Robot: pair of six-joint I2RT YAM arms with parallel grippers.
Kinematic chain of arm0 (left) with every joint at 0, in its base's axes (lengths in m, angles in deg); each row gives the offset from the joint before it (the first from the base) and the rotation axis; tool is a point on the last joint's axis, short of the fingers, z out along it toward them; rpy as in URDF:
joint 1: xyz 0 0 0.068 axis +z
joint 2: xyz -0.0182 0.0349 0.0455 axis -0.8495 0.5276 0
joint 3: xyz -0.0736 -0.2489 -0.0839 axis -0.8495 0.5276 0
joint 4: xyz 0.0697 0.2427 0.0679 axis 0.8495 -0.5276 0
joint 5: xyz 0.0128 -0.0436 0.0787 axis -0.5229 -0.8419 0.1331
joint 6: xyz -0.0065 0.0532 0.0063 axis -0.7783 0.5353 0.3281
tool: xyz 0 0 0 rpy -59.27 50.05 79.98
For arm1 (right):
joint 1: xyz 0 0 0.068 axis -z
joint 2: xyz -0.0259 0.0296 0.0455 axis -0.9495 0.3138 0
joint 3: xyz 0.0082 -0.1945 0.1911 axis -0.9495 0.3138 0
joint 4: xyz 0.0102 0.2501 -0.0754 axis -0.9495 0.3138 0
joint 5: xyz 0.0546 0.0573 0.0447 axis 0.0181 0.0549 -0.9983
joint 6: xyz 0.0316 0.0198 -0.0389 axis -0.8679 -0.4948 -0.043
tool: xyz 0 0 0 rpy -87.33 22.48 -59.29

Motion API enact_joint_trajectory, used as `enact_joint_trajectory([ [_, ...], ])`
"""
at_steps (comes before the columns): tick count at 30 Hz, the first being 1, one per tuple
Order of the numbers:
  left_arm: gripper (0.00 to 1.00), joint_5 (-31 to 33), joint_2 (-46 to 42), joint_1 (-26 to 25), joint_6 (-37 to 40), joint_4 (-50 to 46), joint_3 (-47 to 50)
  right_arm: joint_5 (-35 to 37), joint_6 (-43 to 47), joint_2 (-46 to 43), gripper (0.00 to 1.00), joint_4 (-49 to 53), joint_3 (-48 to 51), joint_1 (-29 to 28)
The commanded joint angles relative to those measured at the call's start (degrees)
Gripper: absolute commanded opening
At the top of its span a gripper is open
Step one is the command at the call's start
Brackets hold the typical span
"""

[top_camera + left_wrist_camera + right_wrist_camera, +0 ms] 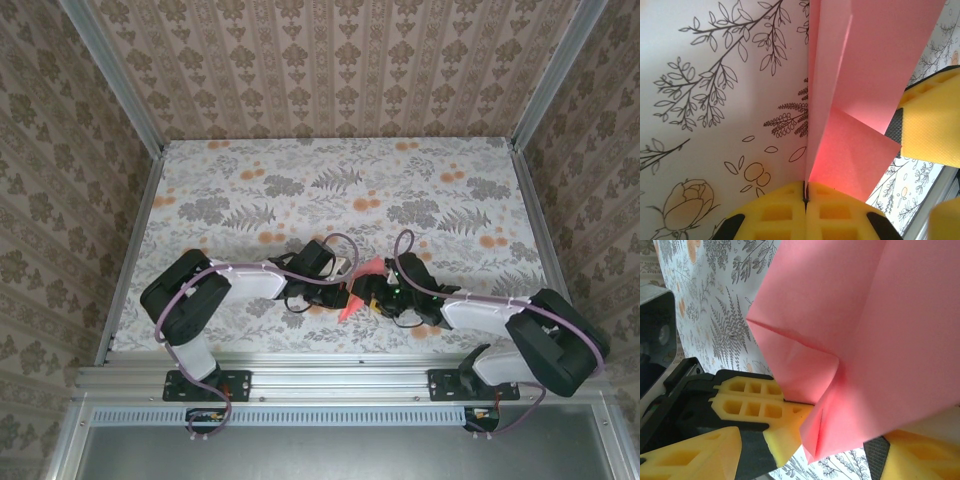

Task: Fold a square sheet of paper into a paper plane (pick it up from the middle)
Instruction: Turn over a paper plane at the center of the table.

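The salmon-pink sheet of paper, folded into several layers with sharp creases, hangs just above the table between the two grippers, near the front edge. My left gripper is shut on the folded edge of the paper, its yellow pads pressed together. My right gripper stands open, one finger on each side of the paper's lower corner, with a wide gap between them. The left gripper's clamped fingers show beside it. One of the right gripper's yellow fingers sits close to the right of the paper.
The table wears a grey floral cloth with small orange flower prints. Patterned walls with aluminium posts close in the left, right and back. A metal rail with both arm bases runs along the front edge.
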Motion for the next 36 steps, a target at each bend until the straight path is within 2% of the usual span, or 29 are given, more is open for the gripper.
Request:
enact_joint_trajectory([
  [1, 0.04, -1.13, -1.64, 0.43, -0.96, 0.91, 1.06, 0.46, -1.13, 0.74, 0.68, -1.88, -1.33, -0.64],
  [4, 0.04, -1.07, -1.63, 0.55, -0.78, 0.91, 1.52, 1.16, -0.43, -0.37, 0.67, 0.08, -1.54, -0.72],
  [10, 0.04, -0.38, -1.43, 0.68, -0.21, 0.45, 2.52, 7.52, 5.86, -6.81, 0.68, 14.94, -3.89, -0.65],
  [21, 0.04, -0.37, -1.72, 0.73, -0.07, 0.36, 2.44, 3.24, 5.24, 0.57, 0.68, 10.39, -6.62, -0.9],
  [27, 0.04, -0.63, -1.81, 0.86, -0.17, 0.56, 2.64, 0.68, 3.69, 2.3, 0.66, 5.65, -6.7, -1.57],
  [36, 0.04, -1.29, -2.56, 0.99, -0.58, 0.88, 2.46, -0.19, 2.16, 2.68, 0.66, 4.29, -6.09, -2.05],
])
